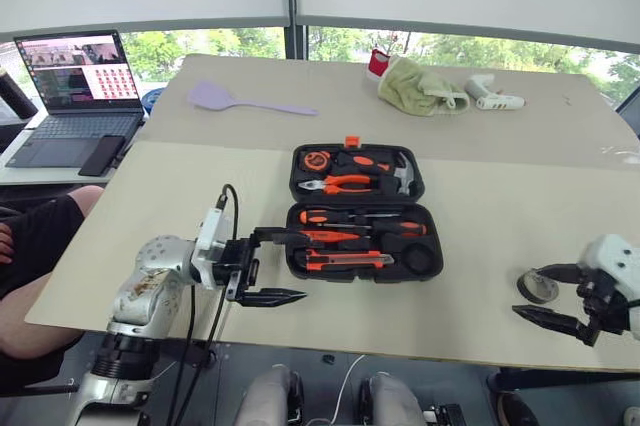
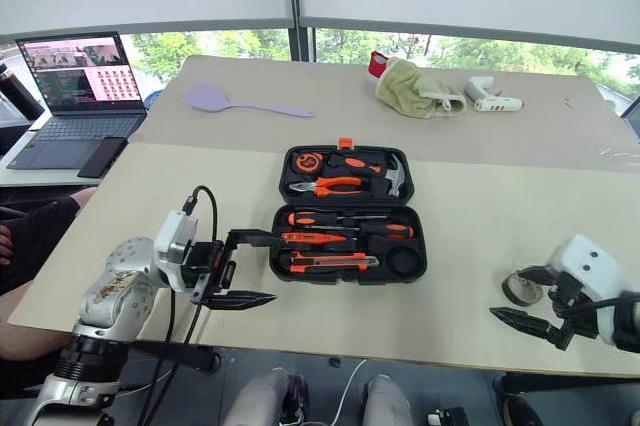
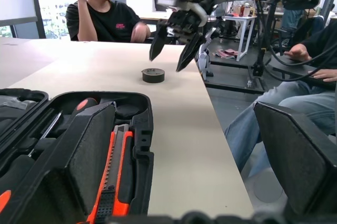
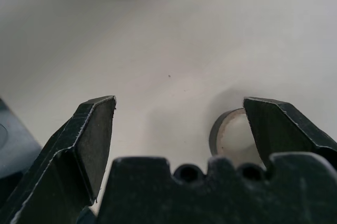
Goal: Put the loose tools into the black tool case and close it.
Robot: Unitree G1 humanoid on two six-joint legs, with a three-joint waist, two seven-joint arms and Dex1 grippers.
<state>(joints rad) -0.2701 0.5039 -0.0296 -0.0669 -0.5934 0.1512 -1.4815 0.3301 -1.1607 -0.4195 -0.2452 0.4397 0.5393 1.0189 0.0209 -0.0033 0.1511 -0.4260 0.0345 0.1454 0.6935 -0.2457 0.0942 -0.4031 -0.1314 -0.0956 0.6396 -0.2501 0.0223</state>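
Note:
The black tool case (image 1: 435,238) lies open mid-table, lid folded back. Two orange-and-black screwdrivers (image 1: 350,218) and an orange-black utility knife (image 1: 345,261) rest in its base recesses. The knife (image 3: 113,176) also shows close up in the left wrist view. My left gripper (image 1: 283,267) stands open at the case's left side, pointing toward it, with nothing between its fingers. The black tape roll (image 1: 537,287) lies loose on the table at the right. My right gripper (image 1: 548,296) hovers open over it, and the roll (image 4: 226,134) sits by one finger. The tester pen is hidden.
A lilac spatula (image 1: 225,99), a green cloth (image 1: 415,86) and a white glue gun (image 1: 495,96) lie at the back. A laptop (image 1: 75,96) and phone (image 1: 102,156) sit on a side table at the left. A person (image 3: 102,8) sits beyond the right end.

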